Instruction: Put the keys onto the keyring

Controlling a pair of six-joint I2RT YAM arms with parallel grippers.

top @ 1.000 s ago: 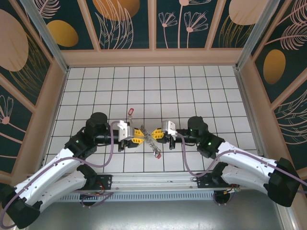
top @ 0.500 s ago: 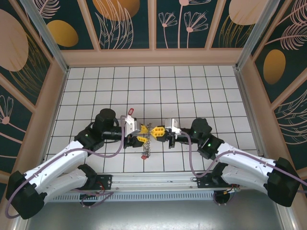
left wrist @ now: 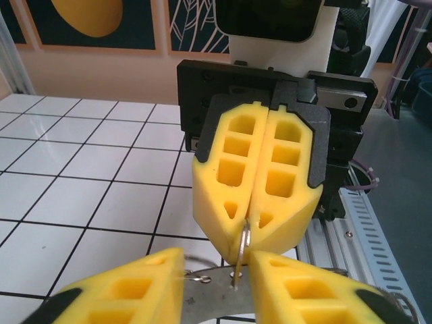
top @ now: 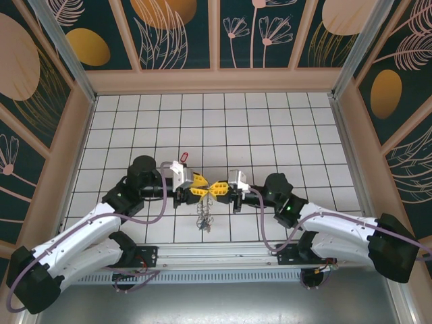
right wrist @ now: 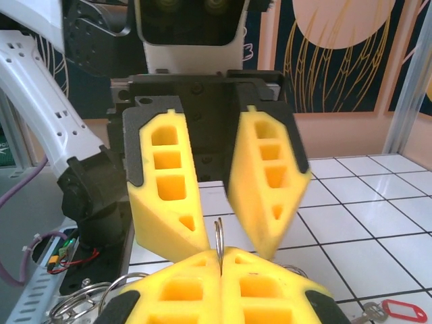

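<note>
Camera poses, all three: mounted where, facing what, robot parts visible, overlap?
Top external: above, behind the bases, looking down on the white tiled table; left arm, right arm, left gripper and right gripper tip to tip.
Left wrist: on left arm, faces the right gripper; left's yellow fingers at bottom.
Right wrist: on right arm, faces the left gripper; right's yellow fingers at bottom.
Both wrist views share the thin silver metal ring.

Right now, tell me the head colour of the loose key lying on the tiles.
Red; the loose key shows best in the right wrist view.
</note>
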